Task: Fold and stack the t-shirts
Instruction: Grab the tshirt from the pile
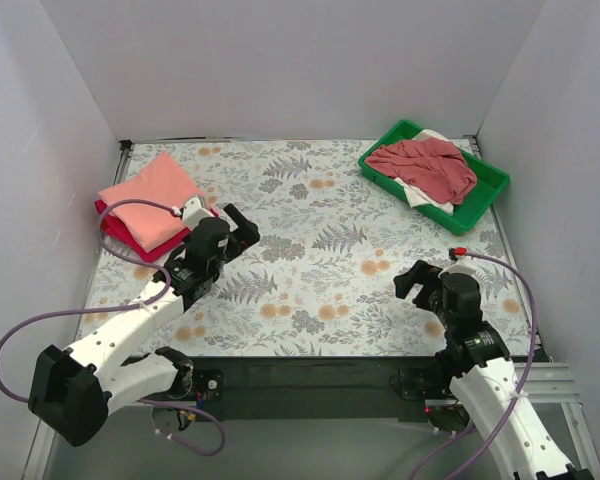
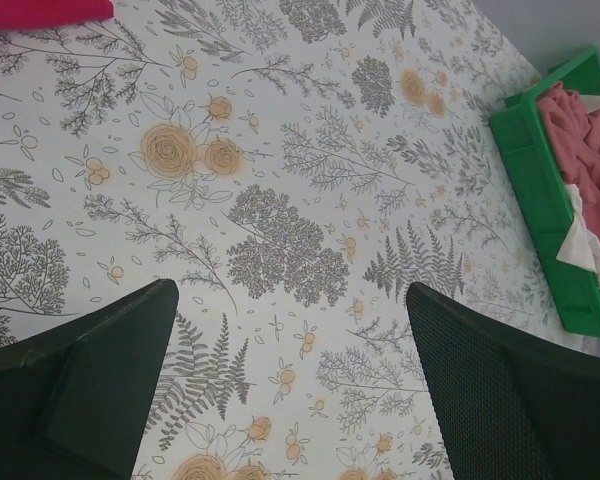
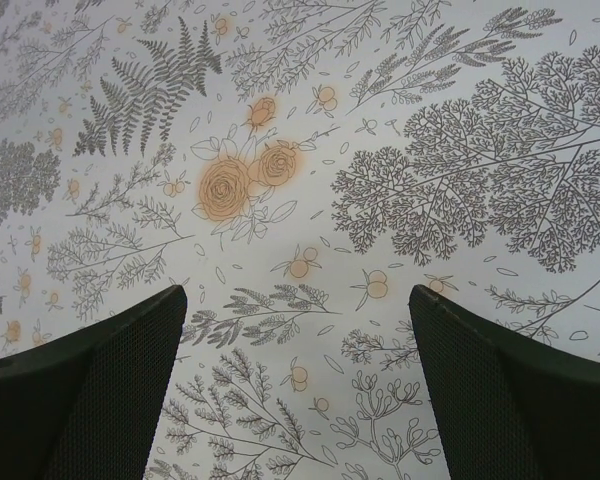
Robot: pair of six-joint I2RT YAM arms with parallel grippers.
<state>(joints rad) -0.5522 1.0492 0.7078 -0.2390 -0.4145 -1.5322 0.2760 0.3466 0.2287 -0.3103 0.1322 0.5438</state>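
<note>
Fingers [image 2: 100, 380] spread, empty; left gripper [image 1: 242, 228], right gripper [image 1: 417, 283] hovering near centre. Red shirt [image 1: 425, 165] heaped over white shirt [image 1: 418, 195] in far-right tray [image 1: 492, 183]; folded stack [image 1: 150, 205] far left. My worry: one pinch lifts both.

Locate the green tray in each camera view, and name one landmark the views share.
Top external: the green tray sits at the far right corner of the table.
Left wrist: at the right edge, upper half, partly cut off.
Right wrist: not in it.
Shared landmark: the floral table cover, seen in all three.
</note>
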